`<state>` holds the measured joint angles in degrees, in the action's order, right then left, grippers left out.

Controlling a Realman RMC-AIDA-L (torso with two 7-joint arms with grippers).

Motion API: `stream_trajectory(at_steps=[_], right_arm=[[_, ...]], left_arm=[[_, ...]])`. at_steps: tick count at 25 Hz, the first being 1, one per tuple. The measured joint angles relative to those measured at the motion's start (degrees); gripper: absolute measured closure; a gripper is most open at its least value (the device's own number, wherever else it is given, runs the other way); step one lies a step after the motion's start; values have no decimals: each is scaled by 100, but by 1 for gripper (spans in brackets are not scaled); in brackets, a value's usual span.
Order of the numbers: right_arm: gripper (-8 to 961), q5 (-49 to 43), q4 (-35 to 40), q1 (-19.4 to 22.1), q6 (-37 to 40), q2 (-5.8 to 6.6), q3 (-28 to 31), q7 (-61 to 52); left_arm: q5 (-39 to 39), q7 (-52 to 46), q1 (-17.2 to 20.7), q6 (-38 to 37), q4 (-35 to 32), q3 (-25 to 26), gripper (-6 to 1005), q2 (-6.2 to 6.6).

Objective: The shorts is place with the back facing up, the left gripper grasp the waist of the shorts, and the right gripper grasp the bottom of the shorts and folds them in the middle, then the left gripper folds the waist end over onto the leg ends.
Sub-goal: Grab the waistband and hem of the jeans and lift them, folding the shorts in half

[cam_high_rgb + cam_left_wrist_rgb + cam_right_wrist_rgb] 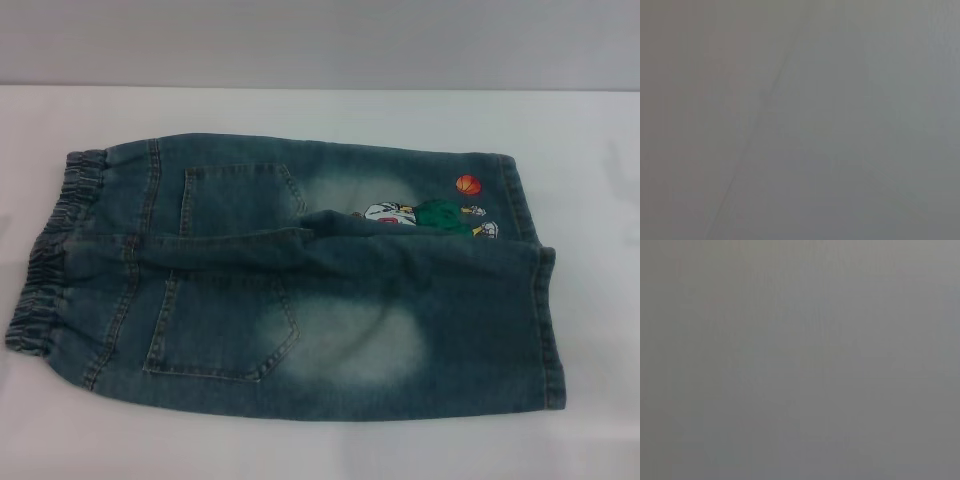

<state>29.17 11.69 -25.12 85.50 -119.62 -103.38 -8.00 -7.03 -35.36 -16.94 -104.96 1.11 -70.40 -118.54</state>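
Lying flat on the white table (320, 445), the shorts (300, 290) fill most of what you see from the head view, back side up with both patch pockets showing. The waist (50, 260), puckered and gathered, forms the shorts' left end; the leg ends (545, 330) form the right end, their flat stitched hems running straight. One leg lies nearer you, the other farther off, and the nearer one overlaps the farther along a raised crease through the middle of the shorts. The cartoon print (430, 215) with its orange basketball (468, 185) sits on the farther leg, close to that leg's hem. Pale bleached patches mark each leg beside the pockets. Beyond the shorts the table meets a grey wall (320, 40).

You will find neither the left gripper nor the right gripper in any view, so you cannot tell how their fingers stand, but they hold nothing. Both wrist views give you only a plain grey surface.
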Motion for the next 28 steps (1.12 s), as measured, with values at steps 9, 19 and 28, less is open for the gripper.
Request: stream_trajectory(at_steps=[9, 19, 28], right_arm=[[242, 1, 0, -20, -2, 0, -7, 0], [241, 1, 0, -10, -1, 0, -7, 0], [241, 1, 0, -1, 2, 0, -7, 0]], left_arm=[[0, 0, -2, 0, -22, -18, 210, -1], [0, 40, -30, 15, -24, -17, 211, -2], [0, 42, -17, 8, -32, -17, 211, -2]])
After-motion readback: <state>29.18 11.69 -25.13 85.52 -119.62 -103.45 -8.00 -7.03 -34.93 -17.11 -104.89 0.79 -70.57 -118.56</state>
